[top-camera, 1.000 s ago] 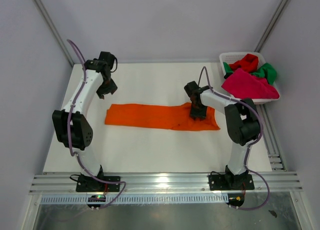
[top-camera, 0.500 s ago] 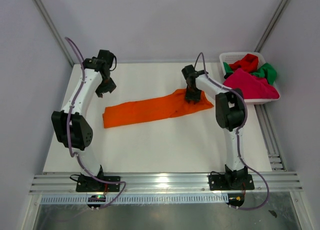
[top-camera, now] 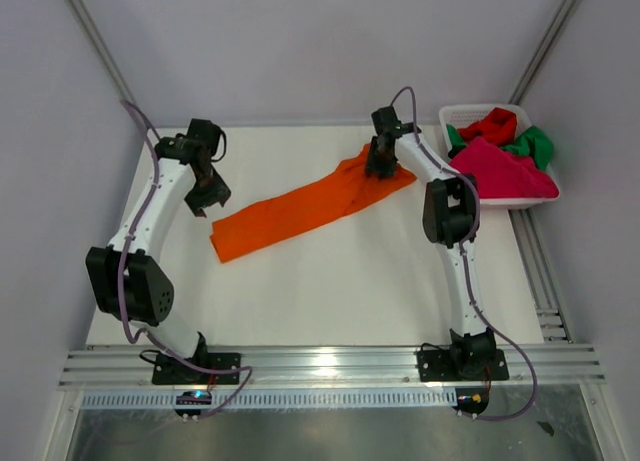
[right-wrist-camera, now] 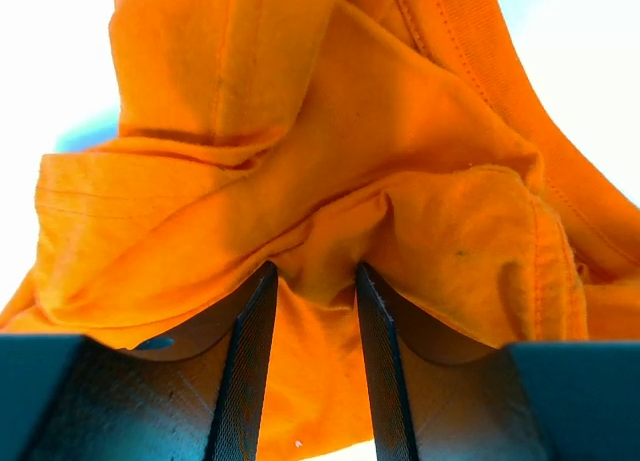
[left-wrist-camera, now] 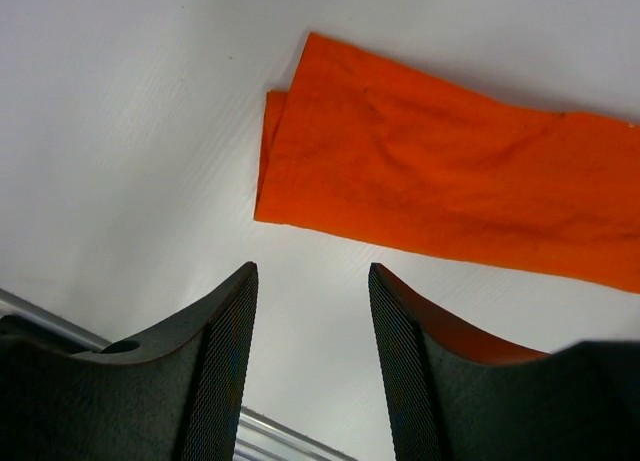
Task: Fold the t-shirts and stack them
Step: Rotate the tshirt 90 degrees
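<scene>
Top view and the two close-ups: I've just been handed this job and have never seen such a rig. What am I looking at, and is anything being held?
The top view looks down from above and behind two robot arms bolted at the near edge of a white table. Each arm ends in a two-finger gripper with its own camera, which gives the two close-ups.

The left gripper hangs open above the table with nothing between its fingers. Its close-up shows the folded end of the orange t-shirt lying ahead of it.

The right gripper is closed on the other end of that shirt, with cloth bunched between its fingers. The shirt lies as a long strip slanting across the table.

At the far right, a white basket holds a pink t-shirt, a red t-shirt and a green t-shirt.
</scene>
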Robot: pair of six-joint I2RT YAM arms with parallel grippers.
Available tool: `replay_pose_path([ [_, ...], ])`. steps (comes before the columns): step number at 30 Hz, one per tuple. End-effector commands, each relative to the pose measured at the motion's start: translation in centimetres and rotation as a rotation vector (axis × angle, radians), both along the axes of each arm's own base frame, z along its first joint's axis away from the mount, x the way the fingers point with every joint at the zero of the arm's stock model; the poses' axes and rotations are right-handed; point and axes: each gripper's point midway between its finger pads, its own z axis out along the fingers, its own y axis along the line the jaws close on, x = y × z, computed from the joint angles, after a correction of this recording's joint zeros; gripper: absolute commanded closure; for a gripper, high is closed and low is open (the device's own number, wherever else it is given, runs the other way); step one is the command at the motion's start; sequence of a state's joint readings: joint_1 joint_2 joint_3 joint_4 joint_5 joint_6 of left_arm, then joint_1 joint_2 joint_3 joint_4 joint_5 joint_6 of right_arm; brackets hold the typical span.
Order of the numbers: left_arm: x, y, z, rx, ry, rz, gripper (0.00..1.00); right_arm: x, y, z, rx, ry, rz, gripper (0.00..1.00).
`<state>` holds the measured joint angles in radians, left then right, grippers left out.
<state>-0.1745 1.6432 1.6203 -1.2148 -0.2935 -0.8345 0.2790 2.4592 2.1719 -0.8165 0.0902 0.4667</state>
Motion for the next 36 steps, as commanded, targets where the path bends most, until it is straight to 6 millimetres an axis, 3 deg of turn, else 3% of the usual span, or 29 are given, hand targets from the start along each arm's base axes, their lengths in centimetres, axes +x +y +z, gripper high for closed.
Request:
replay_pose_path([
  [1, -1.1, -0.4, -0.4, -0.037, 0.004, 0.005, 0.49, 2.9, 2.5, 2.0, 0.134, -0.088, 0.073, 0.57],
  [8, -2.5, -0.6, -0.7, -0.058, 0.018, -0.013, 0.49, 4.6, 5.8, 2.8, 0.334, -0.170, 0.175, 0.57],
  [14, -2.2, -3.4, -1.2, -0.205, -0.035, -0.108, 0.49, 5.7, 7.8, 5.6, 0.447, -0.298, 0.242, 0.57],
  [19, -1.9, -6.3, -0.7, -0.351, -0.110, -0.206, 0.49, 6.9, 9.2, 9.5, 0.531, -0.425, 0.287, 0.57],
  [24, -1.8, -7.0, -0.1, -0.389, -0.170, -0.244, 0.48, 6.4, 11.1, 14.5, 0.601, -0.541, 0.341, 0.57],
  [25, -1.8, -7.0, 0.1, -0.389, -0.181, -0.248, 0.48, 5.9, 11.4, 16.8, 0.610, -0.577, 0.363, 0.57],
  [28, -1.2, -7.1, 0.8, -0.388, -0.215, -0.263, 0.48, 4.3, 12.7, 19.8, 0.627, -0.621, 0.410, 0.57],
  [29, -1.0, -7.1, 1.0, -0.384, -0.226, -0.266, 0.48, 3.3, 12.9, 21.7, 0.634, -0.645, 0.431, 0.57],
  [32, -0.3, -6.6, 1.3, -0.353, -0.243, -0.256, 0.48, 0.3, 14.5, 24.6, 0.656, -0.661, 0.491, 0.56],
  [34, 0.3, -6.1, 1.7, -0.324, -0.259, -0.244, 0.48, -2.2, 16.6, 24.7, 0.680, -0.621, 0.544, 0.56],
  [35, 0.6, -5.8, 1.9, -0.309, -0.266, -0.238, 0.48, -3.9, 17.2, 24.1, 0.680, -0.582, 0.564, 0.56],
  [36, 1.2, -5.2, 2.6, -0.273, -0.286, -0.224, 0.48, -6.1, 19.2, 22.5, 0.685, -0.532, 0.612, 0.56],
])
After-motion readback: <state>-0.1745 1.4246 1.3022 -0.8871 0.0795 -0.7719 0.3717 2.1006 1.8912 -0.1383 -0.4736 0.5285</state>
